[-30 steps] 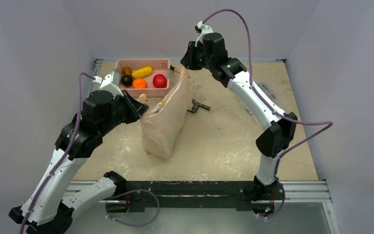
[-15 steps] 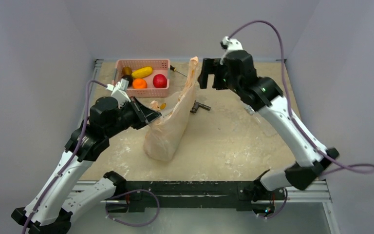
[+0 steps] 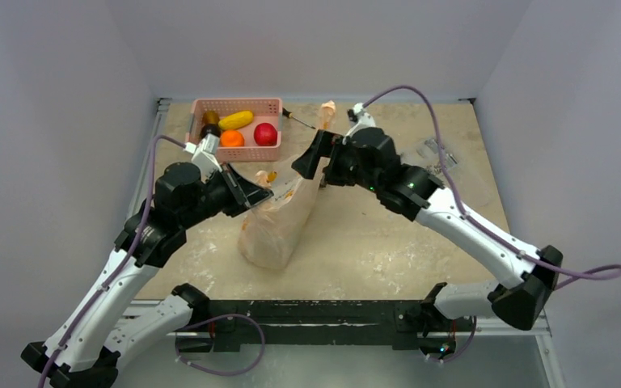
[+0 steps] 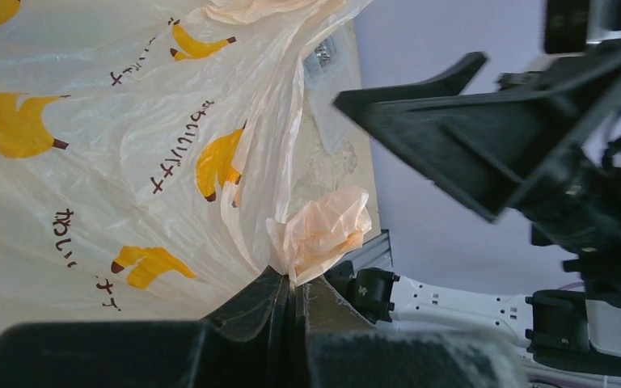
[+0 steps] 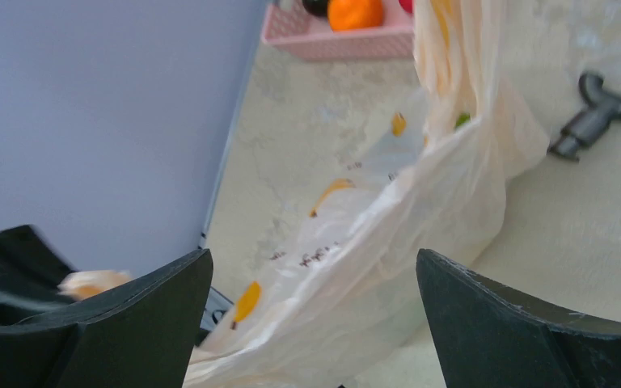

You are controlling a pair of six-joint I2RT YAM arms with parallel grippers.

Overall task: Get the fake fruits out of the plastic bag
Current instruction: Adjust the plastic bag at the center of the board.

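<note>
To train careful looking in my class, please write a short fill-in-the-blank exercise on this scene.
The left gripper is shut on the plastic bag's ____.
The right gripper is ____, holding nothing.
The bag's yellow prints show ____.
The red apple lies in the pink ____.
Missing: handle; open; bananas; basket.

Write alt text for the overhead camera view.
The left claw is shut on a handle of the plastic bag, holding it up, while the open right claw hovers beside it. A pink basket of toy fruit sits at the far left.
</note>
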